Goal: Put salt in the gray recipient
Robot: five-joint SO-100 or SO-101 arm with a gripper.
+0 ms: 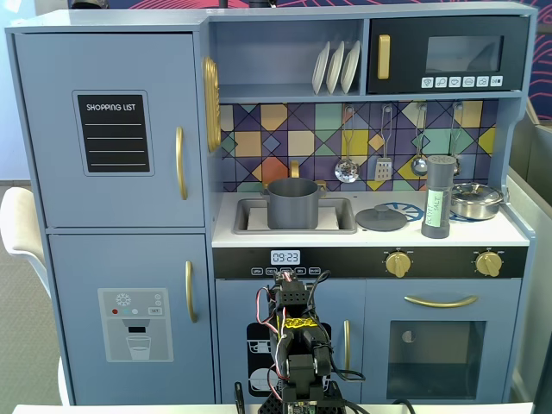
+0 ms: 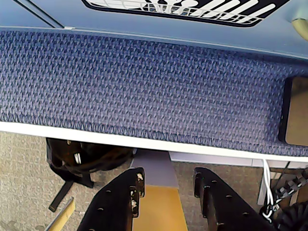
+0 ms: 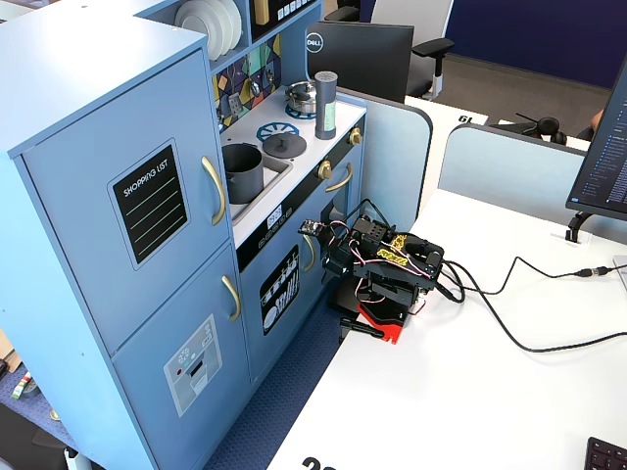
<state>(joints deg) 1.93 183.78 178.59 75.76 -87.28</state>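
Note:
The salt (image 1: 438,200) is a tall dark gray shaker with a pale green label. It stands upright on the toy kitchen's counter at the right, and also shows in the other fixed view (image 3: 325,105). The gray recipient (image 1: 291,203) is a matte gray pot standing in the sink (image 1: 341,226), also seen from the side (image 3: 241,173). My arm (image 1: 293,345) is folded low in front of the kitchen, well below the counter. In the wrist view my gripper (image 2: 168,177) points down past the table edge, its jaws apart and empty. Neither salt nor pot shows in the wrist view.
A flat gray lid (image 1: 381,218) lies between sink and salt. A shiny steel pan (image 1: 476,200) stands right of the salt. Ladles hang on the backsplash above. A blue fabric mat (image 2: 144,86) and a black bag (image 2: 82,159) on the floor show below the gripper. Cables (image 3: 529,323) cross the white table.

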